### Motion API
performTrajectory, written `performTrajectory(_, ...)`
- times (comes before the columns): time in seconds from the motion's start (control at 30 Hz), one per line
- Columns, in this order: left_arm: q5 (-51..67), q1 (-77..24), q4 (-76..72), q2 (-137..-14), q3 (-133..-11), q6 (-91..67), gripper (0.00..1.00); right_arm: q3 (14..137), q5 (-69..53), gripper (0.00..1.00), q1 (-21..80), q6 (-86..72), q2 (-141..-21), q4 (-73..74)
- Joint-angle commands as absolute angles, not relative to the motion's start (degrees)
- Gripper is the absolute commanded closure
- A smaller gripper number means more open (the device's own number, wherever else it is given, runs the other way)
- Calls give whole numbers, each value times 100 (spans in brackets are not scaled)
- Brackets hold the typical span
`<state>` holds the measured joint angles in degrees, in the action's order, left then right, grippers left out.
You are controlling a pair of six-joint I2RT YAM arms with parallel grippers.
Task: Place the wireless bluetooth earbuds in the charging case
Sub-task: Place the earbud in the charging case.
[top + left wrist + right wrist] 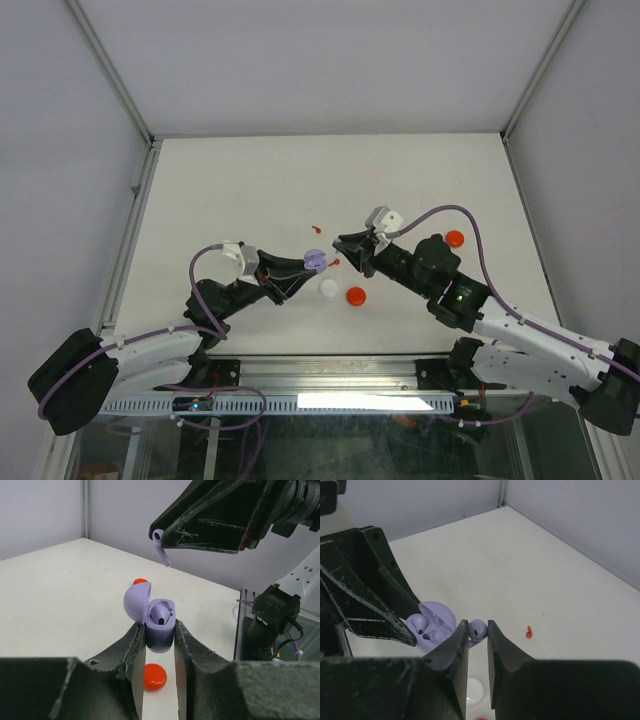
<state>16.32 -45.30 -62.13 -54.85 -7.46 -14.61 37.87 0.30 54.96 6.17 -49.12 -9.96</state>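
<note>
above the table (250,180), left jaws clamp rounded purple case (160,634), right jaws pinch stemmed, seemingly glossy earbud (161,551)

Top view: high overhead, looking down on the whole table (250,180). The 2 wrist views, low and close, face each other and share the open case (160,629).

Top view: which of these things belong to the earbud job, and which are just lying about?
Job: open purple charging case in left pincer, with a seated earbud; purple earbud in right pincer.
Lying about: two loose red earbuds; red puck; second red puck; white puck.
</note>
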Motion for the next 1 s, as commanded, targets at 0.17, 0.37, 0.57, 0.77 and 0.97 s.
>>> performTrajectory(0.17, 1516, -4516, -6788, -5555, -973, -1818, 100, 3475, -748, 88, 5664, 1044, -4799, -2249)
performTrajectory(0.37, 1584, -4509, -6806, -5611, -1002, -1895, 100, 3440, -901, 89, 5710, 1116, -4894, -2399)
performTrajectory(0.57, 1691, -4512, -6899, -5690, -1020, -1985, 100, 3412, -931, 89, 5763, 1149, -5012, -2561)
performTrajectory(0.77, 1729, -4509, -6933, -5695, -1028, -2025, 100, 3432, -915, 89, 5816, 1243, -5166, -2601)
performTrajectory(0.97, 1783, -4512, -6950, -5704, -1037, -2048, 100, 3422, -847, 90, 5869, 1325, -5314, -2650)
